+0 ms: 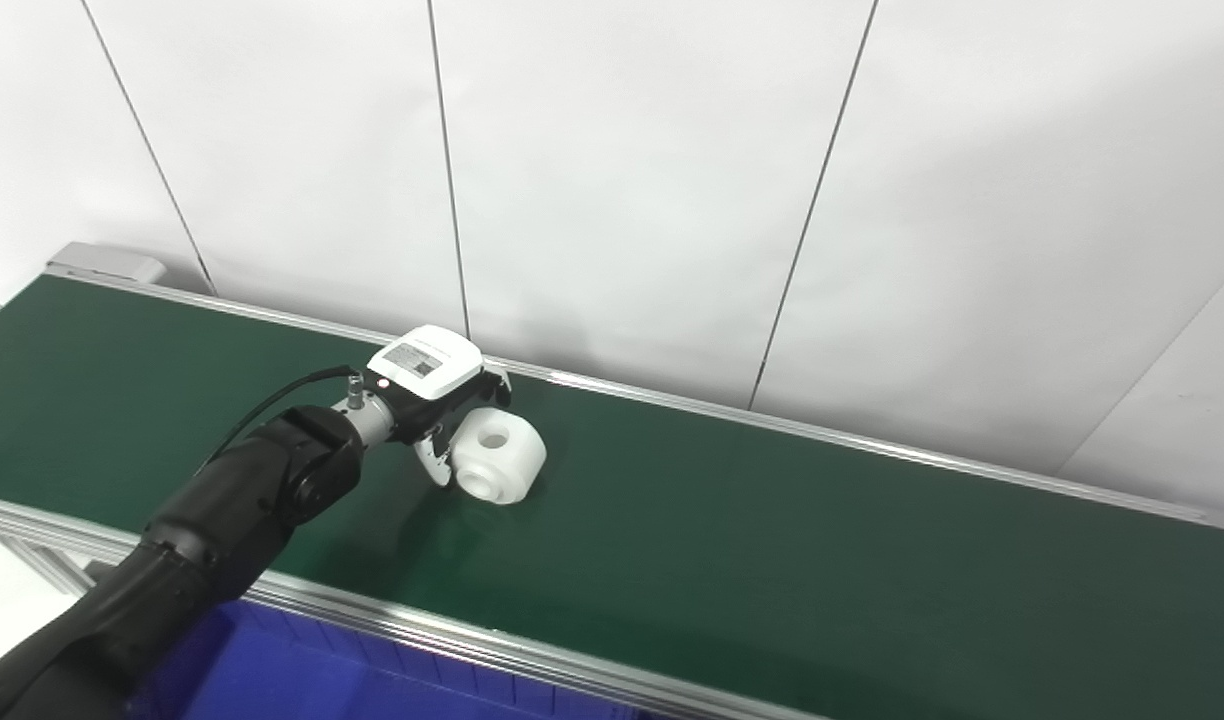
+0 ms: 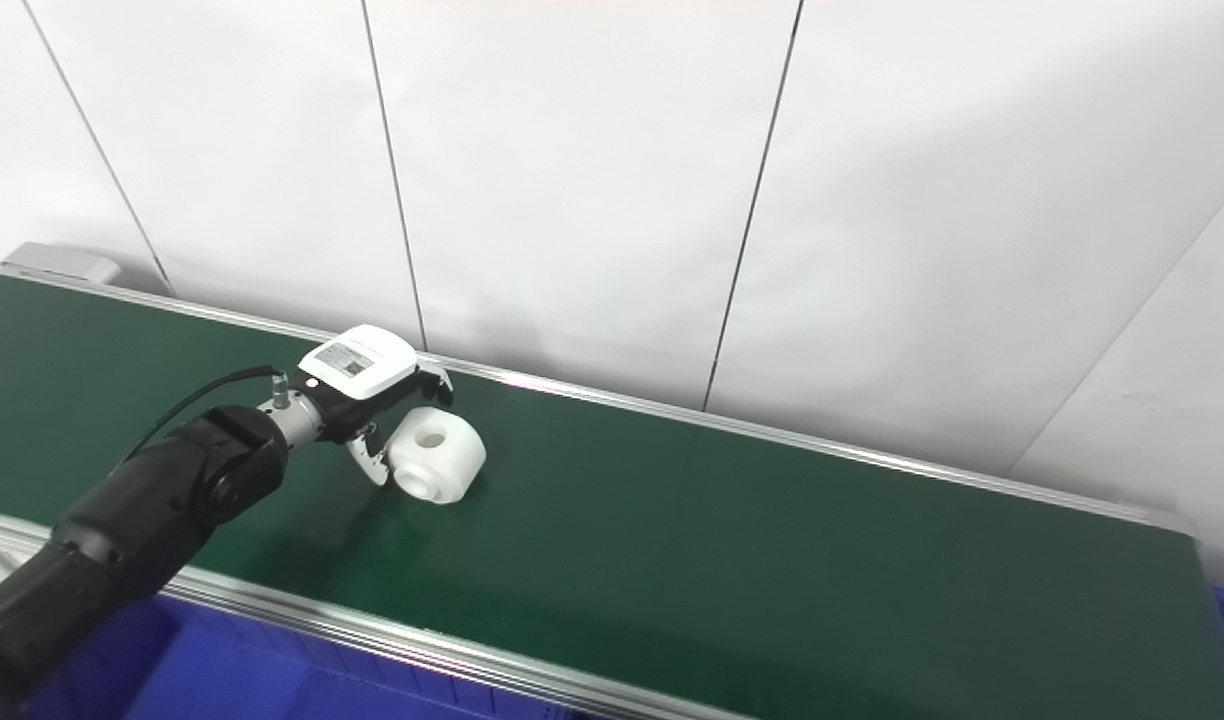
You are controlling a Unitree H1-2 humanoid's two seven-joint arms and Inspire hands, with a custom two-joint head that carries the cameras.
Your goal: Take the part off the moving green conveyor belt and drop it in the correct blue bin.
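**Left robot hand at the white part on the belt**

Where the green conveyor belt (image 1: pixel 732 540) runs from the far left corner towards the near right corner, the white part (image 1: pixel 499 459) lies on it, left of the middle of the surface and nearer its far edge than its near one. It is a short, rounded cylinder with a round hole in its top face and another in the side turned to the near edge. The left robot hand (image 1: pixel 434 392) has reached across the near edge on a black arm and sits right against the part's left side. Its fingers (image 1: pixel 494 385) curl over the part's far side and its thumb (image 1: pixel 435 462) lies against the near left side, so the robot hand is partly closed around the part; whether it grips firmly cannot be told, and the part appears to rest on the belt. A blue bin (image 1: pixel 302 670) shows below the near edge of the surface, at the bottom left. White wall panels (image 1: pixel 622 170) stand behind the far edge. No right robot hand shows in either view.
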